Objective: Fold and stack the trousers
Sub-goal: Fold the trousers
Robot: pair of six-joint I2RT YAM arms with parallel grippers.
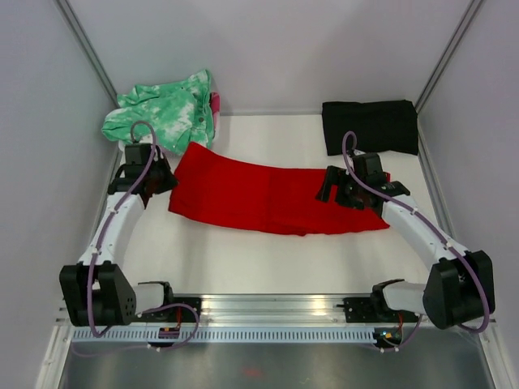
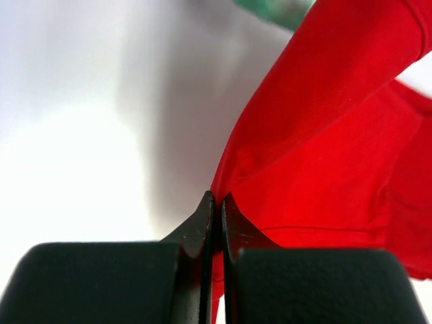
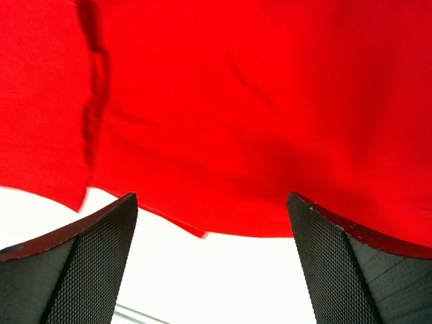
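The red trousers point(image 1: 259, 194) lie folded lengthwise across the middle of the table, running from far left to right. My left gripper point(image 1: 165, 185) is at their left end. In the left wrist view it point(image 2: 216, 200) is shut on an edge of the red fabric point(image 2: 324, 135), which rises from the fingertips in a lifted fold. My right gripper point(image 1: 327, 190) hovers over the right part of the trousers. In the right wrist view it point(image 3: 212, 202) is open and empty, with the red cloth point(image 3: 236, 101) just beyond the fingertips and white table between them.
A green-and-white mottled garment point(image 1: 166, 109) is bunched at the back left, just behind the trousers' left end. A folded black cloth point(image 1: 369, 126) lies at the back right. Grey walls close in the sides and back. A metal rail point(image 1: 268, 308) runs along the near edge.
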